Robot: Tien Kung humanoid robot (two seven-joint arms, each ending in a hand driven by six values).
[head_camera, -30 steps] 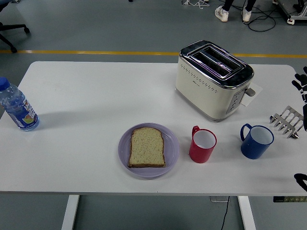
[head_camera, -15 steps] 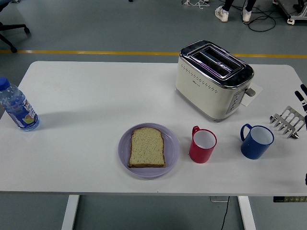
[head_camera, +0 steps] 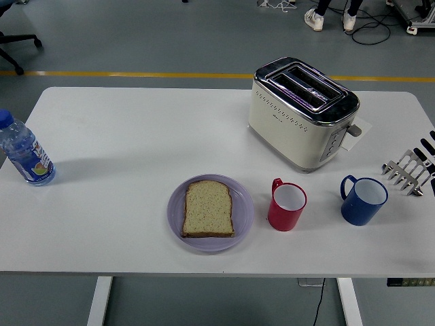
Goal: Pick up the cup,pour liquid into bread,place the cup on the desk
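The right hand (head_camera: 427, 151) is showing only as a few black fingertips at the picture's 3 o'clock edge, over the metal toast rack (head_camera: 406, 171); a second ago more of it was in view, and it has since come down, and whether it is apart or curled cannot be told. The red cup (head_camera: 287, 206) is sitting untouched at 3 o'clock of the lilac plate (head_camera: 242, 219) carrying the bread slice (head_camera: 208, 208), with the blue cup (head_camera: 363, 200) further right and the toaster (head_camera: 302, 112) at 12 o'clock.
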